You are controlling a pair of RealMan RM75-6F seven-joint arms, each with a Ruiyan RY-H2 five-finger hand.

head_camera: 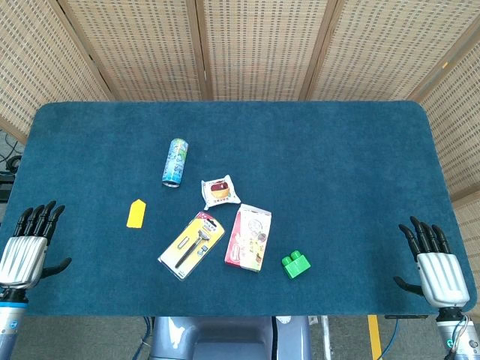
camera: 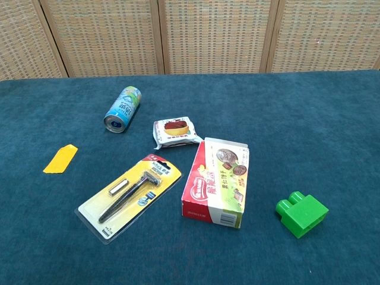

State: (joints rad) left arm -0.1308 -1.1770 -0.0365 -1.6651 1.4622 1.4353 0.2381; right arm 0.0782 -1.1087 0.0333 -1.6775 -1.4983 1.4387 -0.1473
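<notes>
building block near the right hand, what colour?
Bright green: the building block shows best in the chest view.

Two cameras, one high and one low, both facing the far screen wall.

The head view looks steeply down from above the near edge, taking in the whole blue table point(head_camera: 337, 165) and both hands at its near corners. The chest view sits lower and nearer, looking across the table at a shallow angle. Both share the middle cluster: the can point(head_camera: 175, 161) point(camera: 123, 109), the razor pack point(head_camera: 192, 244) point(camera: 132, 194) and the green block point(head_camera: 295, 264) point(camera: 301, 214).
</notes>
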